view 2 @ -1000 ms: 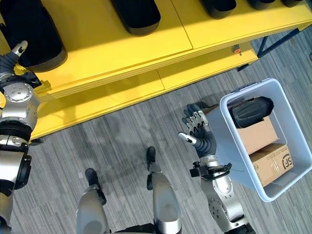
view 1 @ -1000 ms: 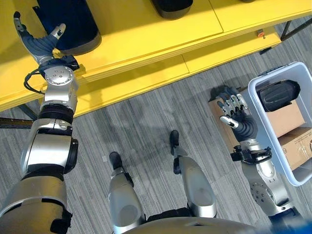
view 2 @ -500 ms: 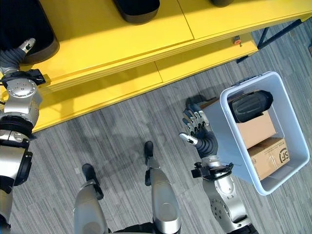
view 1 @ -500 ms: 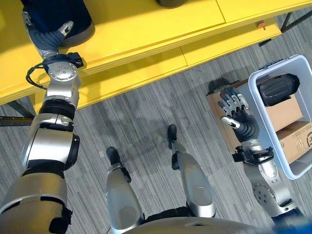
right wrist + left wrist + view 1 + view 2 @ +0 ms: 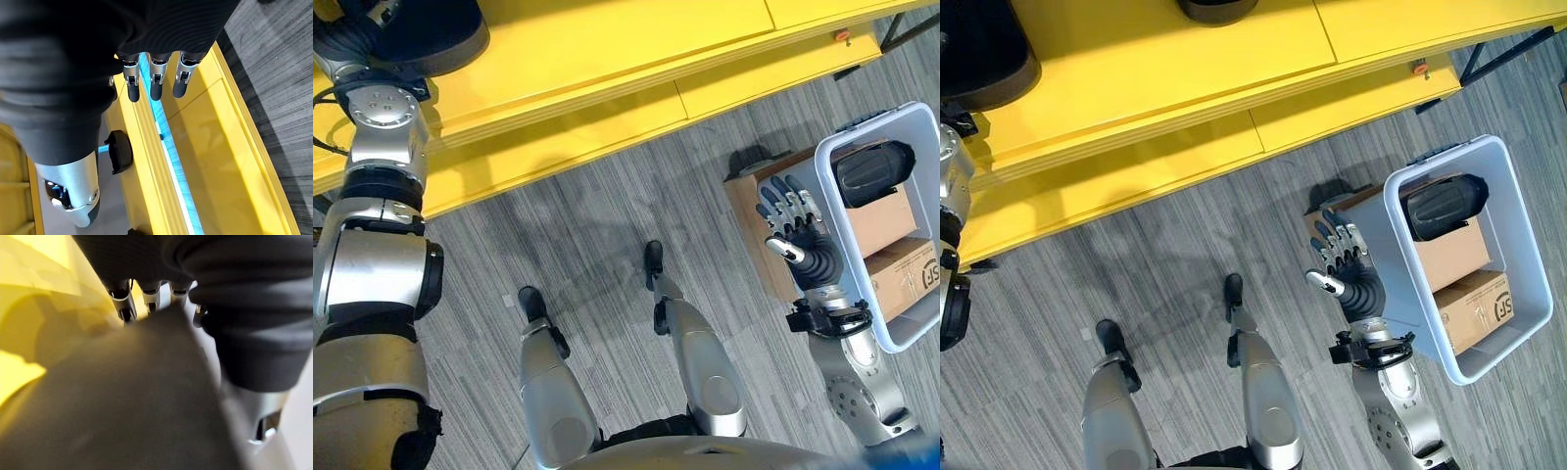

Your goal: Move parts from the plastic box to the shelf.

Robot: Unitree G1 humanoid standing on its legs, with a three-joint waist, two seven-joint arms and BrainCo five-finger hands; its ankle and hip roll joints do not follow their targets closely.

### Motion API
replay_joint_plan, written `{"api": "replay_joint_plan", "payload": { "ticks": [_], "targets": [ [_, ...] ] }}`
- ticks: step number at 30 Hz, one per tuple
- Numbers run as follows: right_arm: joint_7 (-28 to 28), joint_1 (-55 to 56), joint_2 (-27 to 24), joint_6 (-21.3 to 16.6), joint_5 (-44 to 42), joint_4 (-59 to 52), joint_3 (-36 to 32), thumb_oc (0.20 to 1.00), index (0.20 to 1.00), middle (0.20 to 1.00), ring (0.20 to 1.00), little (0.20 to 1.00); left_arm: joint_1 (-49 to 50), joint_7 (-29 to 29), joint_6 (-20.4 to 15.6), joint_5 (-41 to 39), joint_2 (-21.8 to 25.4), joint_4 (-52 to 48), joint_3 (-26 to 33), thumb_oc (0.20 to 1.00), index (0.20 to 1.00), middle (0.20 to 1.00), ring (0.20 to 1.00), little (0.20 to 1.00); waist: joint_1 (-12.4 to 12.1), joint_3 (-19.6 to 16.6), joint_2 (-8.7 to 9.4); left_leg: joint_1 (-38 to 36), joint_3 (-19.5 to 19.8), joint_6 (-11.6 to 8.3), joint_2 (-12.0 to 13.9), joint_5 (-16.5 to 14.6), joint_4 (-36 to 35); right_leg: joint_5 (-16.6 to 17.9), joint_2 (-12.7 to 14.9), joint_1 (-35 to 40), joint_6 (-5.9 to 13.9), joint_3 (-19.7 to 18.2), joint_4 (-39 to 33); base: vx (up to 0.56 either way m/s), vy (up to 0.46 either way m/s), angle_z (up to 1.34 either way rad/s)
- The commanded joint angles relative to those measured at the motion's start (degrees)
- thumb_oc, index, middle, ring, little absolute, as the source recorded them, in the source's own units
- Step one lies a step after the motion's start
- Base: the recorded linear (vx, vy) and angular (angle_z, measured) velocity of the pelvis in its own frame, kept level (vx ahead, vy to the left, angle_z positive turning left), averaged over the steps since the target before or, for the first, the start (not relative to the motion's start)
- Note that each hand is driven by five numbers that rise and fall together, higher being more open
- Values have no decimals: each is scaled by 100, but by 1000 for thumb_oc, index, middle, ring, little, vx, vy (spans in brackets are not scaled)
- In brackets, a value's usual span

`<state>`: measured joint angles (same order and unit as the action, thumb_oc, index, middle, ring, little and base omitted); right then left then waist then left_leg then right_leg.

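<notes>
Two yellow shelf boards (image 5: pixel 1165 59) span the upper frame above grey striped carpet floor (image 5: pixel 1165 245), a pale plastic box (image 5: pixel 1518 264) at right. Right robot hand (image 5: pixel 1340 257) spread wide beside the box; left robot hand (image 5: pixel 146 293) against a black part (image 5: pixel 426 34) at upper left, grip unclear.

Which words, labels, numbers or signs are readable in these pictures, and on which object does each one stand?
Lower cardboard box in the plastic box: one dark printed mark on its face, reading "SF".
Upper cardboard box, black part, yellow shelf: no text visible.
</notes>
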<state>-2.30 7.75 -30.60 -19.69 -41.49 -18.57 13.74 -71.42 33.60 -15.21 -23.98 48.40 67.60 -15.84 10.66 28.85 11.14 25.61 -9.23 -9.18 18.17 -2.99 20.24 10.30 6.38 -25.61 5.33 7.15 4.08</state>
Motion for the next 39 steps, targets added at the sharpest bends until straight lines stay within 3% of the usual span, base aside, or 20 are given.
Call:
{"api": "replay_joint_plan", "payload": {
  "ticks": [1,4,39],
  "targets": [
    [139,9,6,-426,-198,-234,-387,1000,1000,1000,1000,1000,68,-77,128,118,590,104,103,1000,1000,1000,1000,1000,-43,-95,445,618,447,44,198,-179,523,-884,500,526,635,-69,560,0,0,0],
    [237,116,-82,-440,-220,-331,-480,1000,1000,1000,1000,1000,43,-198,241,475,681,191,-101,1000,1000,1000,1000,1000,-16,-77,455,719,451,53,199,-220,615,-872,503,439,639,-93,586,-12,26,0],
    [435,430,-236,-454,-284,-426,-833,1000,1000,1000,1000,1000,-712,-422,207,696,561,121,-811,1000,1000,1000,1000,1000,204,-180,401,1127,467,76,221,-356,966,-795,463,-28,657,-292,756,-4,3,-1]
  ]
}}
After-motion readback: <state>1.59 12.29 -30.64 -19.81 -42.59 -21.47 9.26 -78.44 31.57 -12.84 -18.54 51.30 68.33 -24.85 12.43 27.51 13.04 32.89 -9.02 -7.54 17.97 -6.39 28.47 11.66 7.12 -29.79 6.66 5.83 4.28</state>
